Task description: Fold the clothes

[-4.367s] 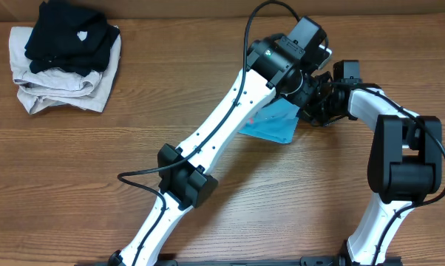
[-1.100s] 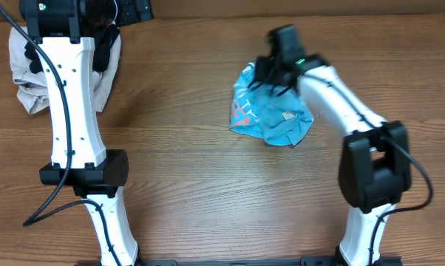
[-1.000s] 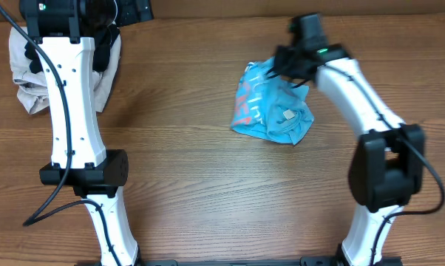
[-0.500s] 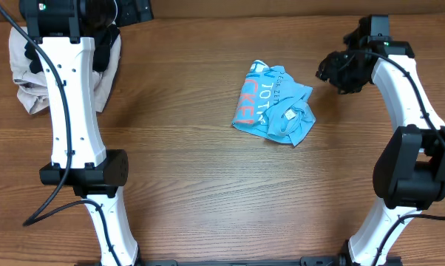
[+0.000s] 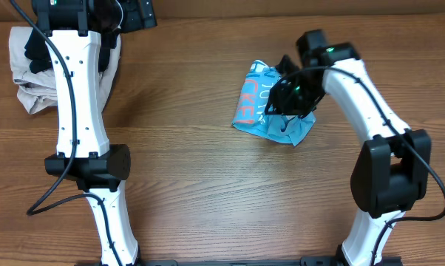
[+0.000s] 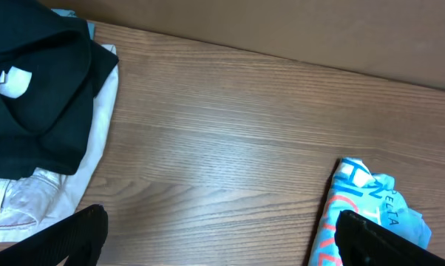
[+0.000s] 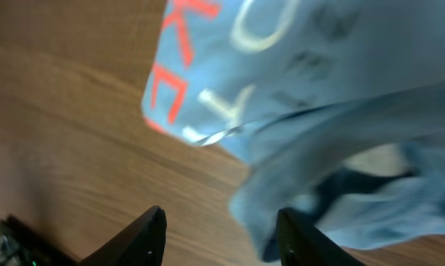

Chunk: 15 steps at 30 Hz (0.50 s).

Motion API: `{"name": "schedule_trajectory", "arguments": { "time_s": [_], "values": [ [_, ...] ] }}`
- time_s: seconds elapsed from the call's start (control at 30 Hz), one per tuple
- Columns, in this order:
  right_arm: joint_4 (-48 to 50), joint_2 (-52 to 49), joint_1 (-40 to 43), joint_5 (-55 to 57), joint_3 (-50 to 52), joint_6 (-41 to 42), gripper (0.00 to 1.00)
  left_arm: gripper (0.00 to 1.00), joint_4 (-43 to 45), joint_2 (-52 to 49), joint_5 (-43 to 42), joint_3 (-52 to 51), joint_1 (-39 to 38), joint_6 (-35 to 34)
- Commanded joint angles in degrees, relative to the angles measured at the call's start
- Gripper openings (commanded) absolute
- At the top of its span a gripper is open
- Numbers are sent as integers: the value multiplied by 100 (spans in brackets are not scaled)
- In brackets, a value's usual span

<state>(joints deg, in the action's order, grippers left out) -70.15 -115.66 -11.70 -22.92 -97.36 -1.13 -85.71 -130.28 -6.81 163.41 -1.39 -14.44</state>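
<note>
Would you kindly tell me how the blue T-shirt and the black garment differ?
The blue T-shirt lies crumpled directly on the table; the black garment rests on a beige garment. The T-shirt shows white and red-orange lettering; the black garment is plain but for a small white patch. The T-shirt sits under the right gripper; the black garment lies at the far left corner. Both are bunched, not spread flat.

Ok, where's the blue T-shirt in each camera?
Overhead: T-shirt lies right of centre, in the upper half.
Left wrist: it sits in the bottom right corner.
Right wrist: it fills the upper right.
Shared landmark: its red-orange lettering, visible in all three.
</note>
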Motion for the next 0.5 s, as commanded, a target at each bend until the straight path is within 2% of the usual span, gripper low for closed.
{"name": "schedule_trajectory", "arguments": {
  "time_s": [0.0,0.23,0.33,0.43,0.47],
  "values": [
    [173,219,-140,846,413,380,50,100,-20,-13,-9,-20,17,160],
    [426,219,-146,1303,848,737,40,100,-63,-13,-7,-20,17,162],
    [400,219,-146,1281,848,737,27,100,-66,-13,-7,-20,20,162],
    [284,236,-146,1276,848,743,4,100,-63,-13,-7,-20,17,181],
    [216,262,-146,1281,846,758,4,100,-63,-13,-4,-20,20,184]
  ]
}}
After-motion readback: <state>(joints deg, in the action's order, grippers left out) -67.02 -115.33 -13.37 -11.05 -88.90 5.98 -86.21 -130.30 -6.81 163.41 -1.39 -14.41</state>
